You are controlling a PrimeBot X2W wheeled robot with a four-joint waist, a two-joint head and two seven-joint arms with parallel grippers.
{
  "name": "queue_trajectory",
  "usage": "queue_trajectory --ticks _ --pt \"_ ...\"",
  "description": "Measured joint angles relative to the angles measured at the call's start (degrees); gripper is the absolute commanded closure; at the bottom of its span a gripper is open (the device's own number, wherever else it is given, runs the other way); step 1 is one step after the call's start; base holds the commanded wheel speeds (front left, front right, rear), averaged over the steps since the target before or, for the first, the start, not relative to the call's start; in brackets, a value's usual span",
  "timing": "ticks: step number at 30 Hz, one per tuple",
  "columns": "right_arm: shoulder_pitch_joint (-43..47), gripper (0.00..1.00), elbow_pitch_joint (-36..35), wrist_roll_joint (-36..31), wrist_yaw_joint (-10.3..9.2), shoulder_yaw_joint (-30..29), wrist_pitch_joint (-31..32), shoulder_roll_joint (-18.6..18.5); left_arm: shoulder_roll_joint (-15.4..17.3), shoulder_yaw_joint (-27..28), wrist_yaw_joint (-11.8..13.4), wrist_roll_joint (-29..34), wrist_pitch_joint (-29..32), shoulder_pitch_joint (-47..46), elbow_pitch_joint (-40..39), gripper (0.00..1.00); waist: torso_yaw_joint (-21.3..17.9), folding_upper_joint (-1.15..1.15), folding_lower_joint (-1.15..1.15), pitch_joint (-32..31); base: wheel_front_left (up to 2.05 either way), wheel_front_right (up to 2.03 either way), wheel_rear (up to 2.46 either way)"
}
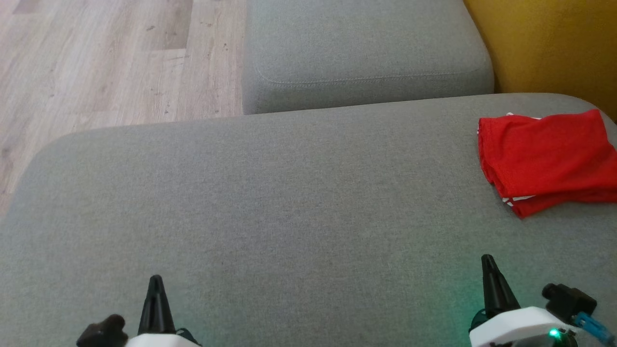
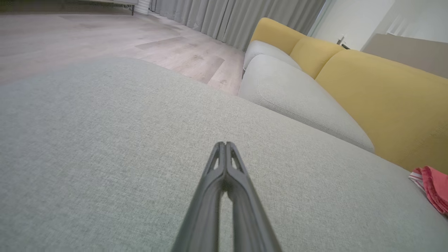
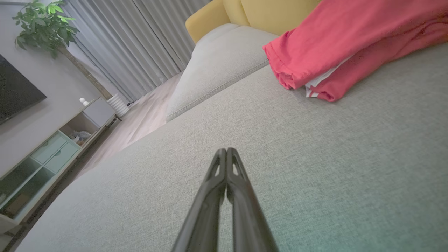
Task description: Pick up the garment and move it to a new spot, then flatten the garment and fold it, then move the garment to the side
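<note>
We count one red garment (image 1: pixel 544 159). We count two grippers, the left gripper (image 1: pixel 155 279) and the right gripper (image 1: pixel 487 260), each with two dark fingers (image 2: pixel 206 199). We count three grey seat cushions, one large cushion (image 1: pixel 289 217) and two more beyond it, and three yellow back cushions (image 2: pixel 381 101). Around the room we count one potted plant (image 3: pixel 45 28), one television (image 3: pixel 17 91) and one cabinet (image 3: pixel 45 150).

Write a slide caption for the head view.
Folded red fabric garment lies on grey upholstered seat; left claw and right claw shut, empty.
</note>
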Motion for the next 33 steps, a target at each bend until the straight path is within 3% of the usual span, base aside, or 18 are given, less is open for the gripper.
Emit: queue_trajectory --ticks 33 --pt "-2.57 1.00 -2.27 22.32 0.00 -3.96 5.89 0.08 -0.08 4.02 -3.66 -22.50 5.82 -3.18 -0.09 1.00 0.23 0.00 0.00 1.62 0.00 0.00 0.00"
